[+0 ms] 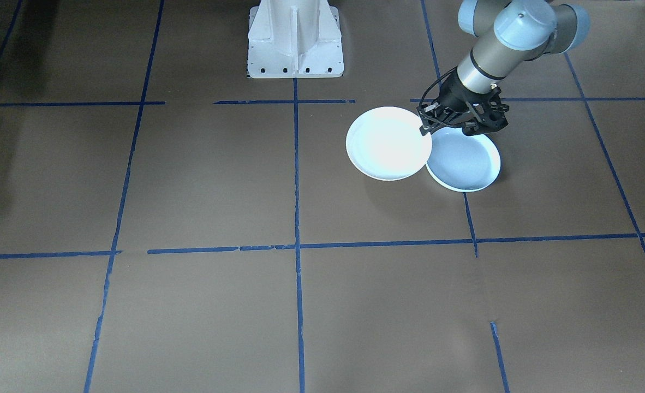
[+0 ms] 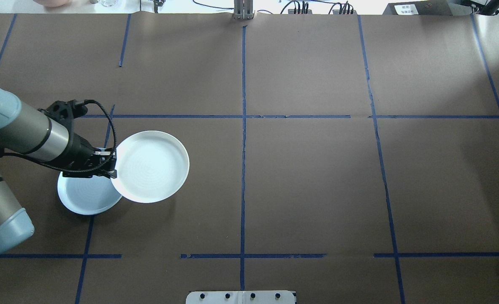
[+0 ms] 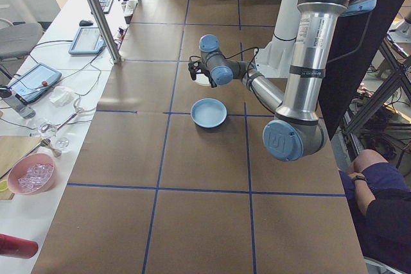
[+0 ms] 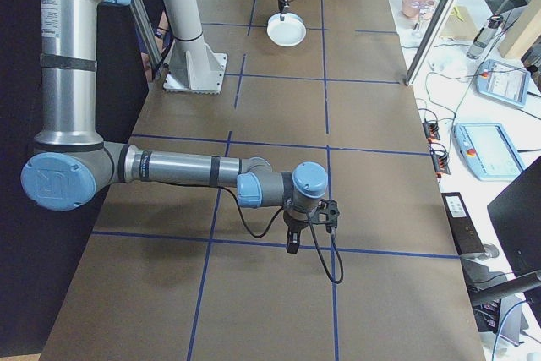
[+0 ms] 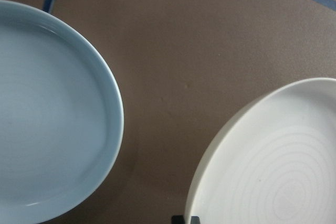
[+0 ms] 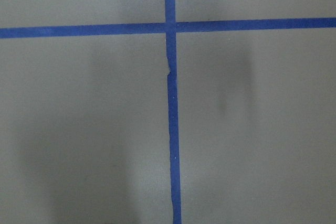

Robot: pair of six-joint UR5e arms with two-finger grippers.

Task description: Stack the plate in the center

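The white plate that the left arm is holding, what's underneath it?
Under the round white plate, held by the left gripper, lies bare brown table paper. Its edge overlaps the pale blue plate in the overhead view; whether they touch cannot be seen.

Left hand (image 2: 108,166) clamped low; right hand (image 4: 292,243) hangs down, state unclear.

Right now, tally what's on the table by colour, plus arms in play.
White plate: 1, the white plate, lifted at its rim by the left tool.
Pale blue plate: 1, the pale blue plate, flat on the table.
Robot arms: 2, the left at the plates; the right tool hangs over bare table.
Total: 2 plates, 2 arms.
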